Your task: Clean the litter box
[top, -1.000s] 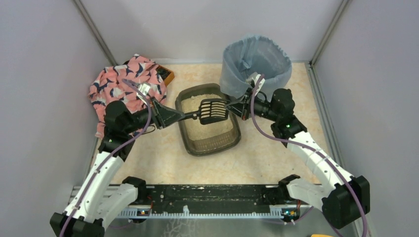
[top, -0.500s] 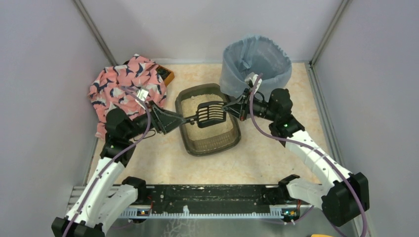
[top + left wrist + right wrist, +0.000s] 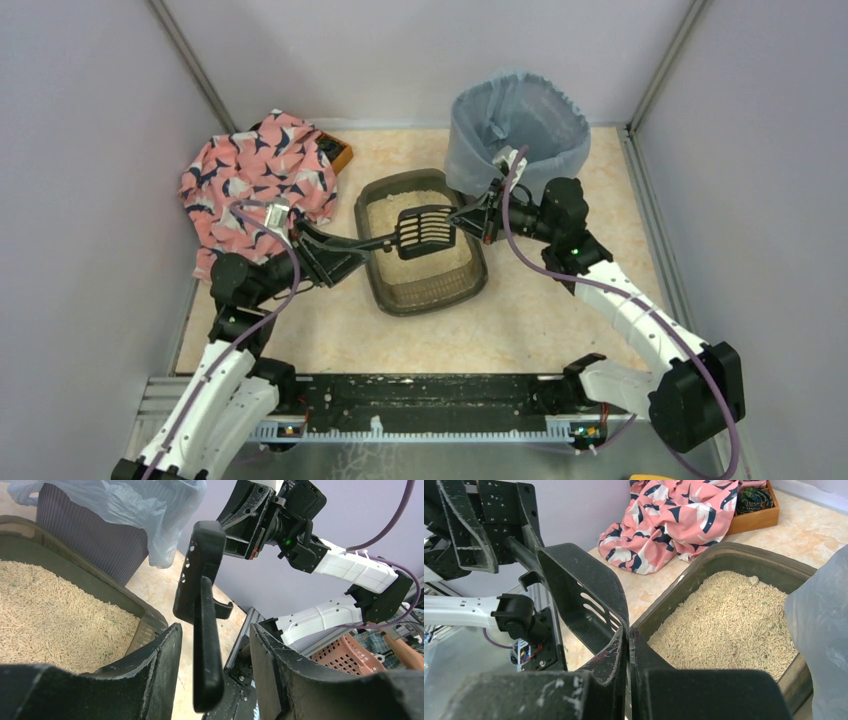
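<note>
The litter box (image 3: 423, 298), a dark tray of beige granules (image 3: 734, 615), sits mid-table. A black slotted scoop (image 3: 428, 228) hangs over it, empty. My right gripper (image 3: 468, 222) is shut on the scoop's far rim, jaws pinched tight on the thin edge (image 3: 629, 635). My left gripper (image 3: 345, 253) is open; the scoop's handle (image 3: 207, 655) runs between its fingers (image 3: 155, 660) with a gap on each side, touching neither. The scoop's head (image 3: 202, 575) stands edge-on in the left wrist view, with the right gripper (image 3: 245, 530) behind it.
A round bin with a blue-grey bag liner (image 3: 515, 120) stands right behind the box's far right corner. A pink patterned cloth (image 3: 255, 170) lies far left beside a small wooden tray (image 3: 754, 515). Grey walls enclose the table.
My left gripper has opened, let go of the scoop's handle and barely moved. The right gripper keeps hold of the scoop, which has stayed over the box.
</note>
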Available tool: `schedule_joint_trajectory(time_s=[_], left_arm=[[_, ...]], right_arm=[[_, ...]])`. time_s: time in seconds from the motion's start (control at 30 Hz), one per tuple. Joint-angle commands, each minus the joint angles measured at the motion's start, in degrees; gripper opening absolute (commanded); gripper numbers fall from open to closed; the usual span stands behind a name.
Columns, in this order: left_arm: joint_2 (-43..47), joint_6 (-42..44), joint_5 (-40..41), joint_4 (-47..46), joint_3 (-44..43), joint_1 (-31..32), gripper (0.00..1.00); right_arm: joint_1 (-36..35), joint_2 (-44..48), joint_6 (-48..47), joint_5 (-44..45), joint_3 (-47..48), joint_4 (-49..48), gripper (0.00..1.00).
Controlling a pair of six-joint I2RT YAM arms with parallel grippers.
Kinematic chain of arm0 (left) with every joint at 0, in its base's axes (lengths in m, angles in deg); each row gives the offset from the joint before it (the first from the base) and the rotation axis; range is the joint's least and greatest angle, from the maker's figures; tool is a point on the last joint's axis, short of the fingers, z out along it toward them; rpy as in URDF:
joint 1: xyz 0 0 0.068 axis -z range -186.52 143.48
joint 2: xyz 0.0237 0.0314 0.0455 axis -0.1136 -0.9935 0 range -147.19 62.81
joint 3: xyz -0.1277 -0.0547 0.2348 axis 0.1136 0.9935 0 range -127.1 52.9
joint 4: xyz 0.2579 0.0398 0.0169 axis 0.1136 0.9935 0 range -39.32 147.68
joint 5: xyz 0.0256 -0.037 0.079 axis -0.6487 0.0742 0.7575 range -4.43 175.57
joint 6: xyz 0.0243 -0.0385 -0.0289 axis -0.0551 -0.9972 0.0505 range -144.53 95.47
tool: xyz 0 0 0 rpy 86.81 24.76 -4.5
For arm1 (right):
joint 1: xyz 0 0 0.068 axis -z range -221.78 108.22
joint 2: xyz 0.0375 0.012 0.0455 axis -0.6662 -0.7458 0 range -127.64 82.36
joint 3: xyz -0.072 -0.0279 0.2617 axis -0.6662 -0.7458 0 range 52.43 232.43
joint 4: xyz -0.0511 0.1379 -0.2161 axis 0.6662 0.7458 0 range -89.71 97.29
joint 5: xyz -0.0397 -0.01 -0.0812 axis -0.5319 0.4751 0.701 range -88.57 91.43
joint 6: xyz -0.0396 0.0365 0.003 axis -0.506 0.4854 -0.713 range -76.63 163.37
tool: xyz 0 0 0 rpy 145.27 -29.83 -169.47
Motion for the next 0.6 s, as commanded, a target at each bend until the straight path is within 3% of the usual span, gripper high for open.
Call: schedule_joint_trajectory(time_s=[0.0, 0.13, 0.2, 0.27, 0.4, 0.5, 0.57], left_arm=[[-3.3, -4.5, -1.8, -10.73, 0.92, -0.19, 0.54], [-5.16, -5.36, -1.59, -13.52, 1.47, -0.19, 0.39], [-5.51, -5.3, -1.52, -13.92, 1.45, -0.19, 0.24], [-5.9, -5.28, -1.92, -13.93, 1.27, -0.19, 0.01], [-5.33, -4.96, -1.81, -12.65, 1.55, -0.19, 0.0], [-3.83, -3.12, 2.89, -7.95, 1.25, -0.19, 0.0], [-3.33, -0.58, 6.16, -4.36, 0.17, -0.19, 0.0]], right_arm=[[-0.12, 0.43, 0.32, -1.27, 2.15, -3.14, 0.0], [-0.12, 0.79, -0.33, -1.22, 2.06, -2.31, 0.0], [-0.12, 0.88, -0.48, -1.14, 1.93, -2.11, 0.0], [-0.12, 0.93, -0.49, -1.03, 1.88, -2.15, 0.0], [-0.12, 0.72, -0.49, -1.2, 2.14, -2.19, 0.0], [-0.12, 0.34, -0.23, -1.7, 2.35, -2.56, 0.0], [-0.12, 0.34, -0.14, -1.21, 2.56, -2.37, 0.28]])
